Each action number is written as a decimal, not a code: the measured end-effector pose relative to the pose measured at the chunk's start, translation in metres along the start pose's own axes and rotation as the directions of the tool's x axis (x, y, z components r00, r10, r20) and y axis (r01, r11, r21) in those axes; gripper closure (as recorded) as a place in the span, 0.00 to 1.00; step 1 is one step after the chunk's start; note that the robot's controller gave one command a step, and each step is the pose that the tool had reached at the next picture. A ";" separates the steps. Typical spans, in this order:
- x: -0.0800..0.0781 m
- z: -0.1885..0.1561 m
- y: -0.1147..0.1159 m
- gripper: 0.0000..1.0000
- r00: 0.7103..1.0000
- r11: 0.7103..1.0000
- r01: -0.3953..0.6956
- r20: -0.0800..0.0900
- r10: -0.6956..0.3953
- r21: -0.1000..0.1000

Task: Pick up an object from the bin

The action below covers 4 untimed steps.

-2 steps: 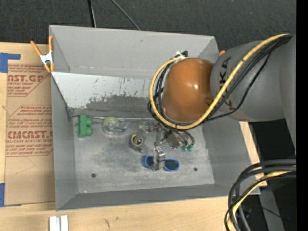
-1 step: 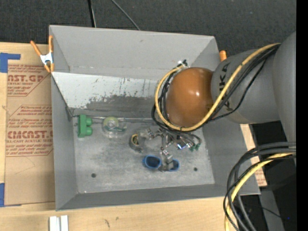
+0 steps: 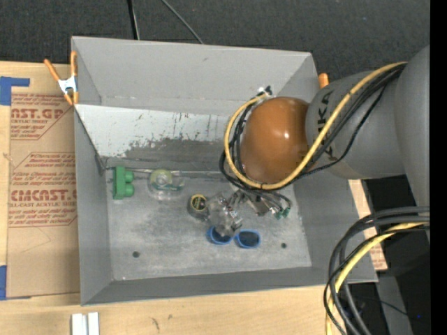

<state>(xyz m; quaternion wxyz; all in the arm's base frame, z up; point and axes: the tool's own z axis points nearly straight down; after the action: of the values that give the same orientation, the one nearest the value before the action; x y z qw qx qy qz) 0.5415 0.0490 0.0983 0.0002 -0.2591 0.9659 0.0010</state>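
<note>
My gripper [image 3: 227,215] hangs low over the middle of the bin floor, just under the arm's orange dome. Right below it lies a small blue round piece [image 3: 218,236], touching or nearly touching the gripper's tip. A second blue oval piece [image 3: 247,239] lies just to its right. A small dark round thing with a yellowish rim [image 3: 198,203] sits close to the gripper's left side.
A clear round piece [image 3: 165,181] and a green block [image 3: 123,183] lie further left, near the foot of the back wall. The arm and its cables cover the bin's right part.
</note>
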 end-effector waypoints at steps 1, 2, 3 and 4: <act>0.000 0.000 0.000 0.00 1.000 1.000 0.000 0.000 0.000 0.000; 0.013 0.005 0.010 0.00 1.000 1.000 -0.020 -0.001 0.020 -0.001; 0.013 0.005 0.010 1.00 1.000 1.000 -0.021 -0.001 0.021 0.000; 0.013 0.005 0.010 0.00 1.000 1.000 -0.021 -0.001 0.021 0.000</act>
<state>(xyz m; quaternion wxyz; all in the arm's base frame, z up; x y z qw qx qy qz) 0.5253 0.0507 0.0935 -0.0002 -0.2488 0.9686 0.0011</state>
